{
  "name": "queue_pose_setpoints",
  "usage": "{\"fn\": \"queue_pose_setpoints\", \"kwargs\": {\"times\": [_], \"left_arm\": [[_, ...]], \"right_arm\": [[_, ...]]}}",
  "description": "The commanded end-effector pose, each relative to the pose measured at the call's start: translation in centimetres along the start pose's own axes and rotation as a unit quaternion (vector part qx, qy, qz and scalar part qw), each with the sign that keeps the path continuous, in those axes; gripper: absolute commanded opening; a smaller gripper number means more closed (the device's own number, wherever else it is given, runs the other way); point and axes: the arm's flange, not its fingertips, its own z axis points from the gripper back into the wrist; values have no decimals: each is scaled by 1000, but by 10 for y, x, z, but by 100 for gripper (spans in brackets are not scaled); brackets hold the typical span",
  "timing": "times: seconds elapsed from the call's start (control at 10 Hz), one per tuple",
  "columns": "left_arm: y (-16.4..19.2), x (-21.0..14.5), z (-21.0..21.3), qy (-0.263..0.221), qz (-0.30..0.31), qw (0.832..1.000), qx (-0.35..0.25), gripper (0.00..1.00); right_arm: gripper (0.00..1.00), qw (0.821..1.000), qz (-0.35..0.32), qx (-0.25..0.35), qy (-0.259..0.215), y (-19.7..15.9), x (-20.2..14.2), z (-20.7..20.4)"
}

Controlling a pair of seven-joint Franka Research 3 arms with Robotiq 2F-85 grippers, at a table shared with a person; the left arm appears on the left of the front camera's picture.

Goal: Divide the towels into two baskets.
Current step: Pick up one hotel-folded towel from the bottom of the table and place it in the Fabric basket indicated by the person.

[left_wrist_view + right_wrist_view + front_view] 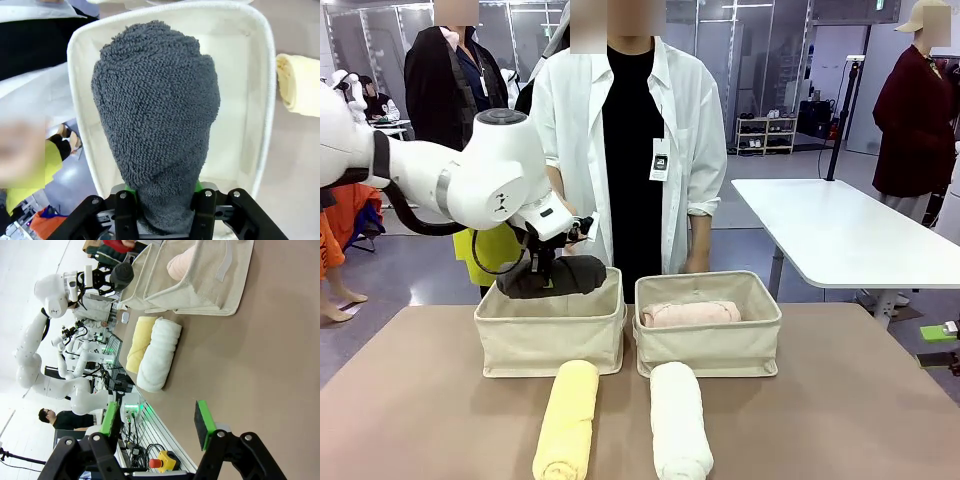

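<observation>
- Right now my left hand [538, 270] is clamped shut across the middle of the dark grey rolled terry towel [565, 278], with its green pads pressed into both sides.
- That roll hangs at about rim height over the left cream canvas basket [550, 345], centre-left of the front frame. Its long axis runs left-right, matching the basket's long side, so I judge a straight descent and release should seat it.
- My right hand [157, 420] is spread wide and holds nothing, above the bare brown desk [840, 400].
- The pale pink rolled towel [690, 313] lies inside the right matching basket [710, 350].
- Lower centre, the pale yellow roll [567, 420] and the white roll [678, 420] lie side by side on the desk, long axes pointing at the baskets. The yellow one is nearer my left arm, the white one nearer my right.
</observation>
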Motion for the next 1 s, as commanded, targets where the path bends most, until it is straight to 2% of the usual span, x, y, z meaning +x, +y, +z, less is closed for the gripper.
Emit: {"fn": "queue_pose_setpoints", "kwargs": {"times": [0.0, 0.2, 0.4, 0.5, 0.6, 0.9], "left_arm": [[15, -3, -3, -5, -23, 1000, -16, 41], [22, -5, -20, -1, -41, 999, -18, 41], [25, -8, -29, 8, -30, 999, -36, 67], [26, -9, -30, 11, -20, 999, -35, 92], [25, -10, -30, 9, -24, 999, -35, 100], [18, -14, -32, 11, -22, 999, -39, 100]], "right_arm": [[75, 1000, 0, 0, -2, 4, -2, 0], [75, 1000, 0, 0, -2, 4, -2, 0], [75, 1000, 0, 0, -2, 4, -2, 0], [75, 1000, 0, 0, -2, 4, -2, 0], [75, 1000, 0, 0, -2, 4, -2, 0], [75, 1000, 0, 0, -2, 4, -2, 0]]}}
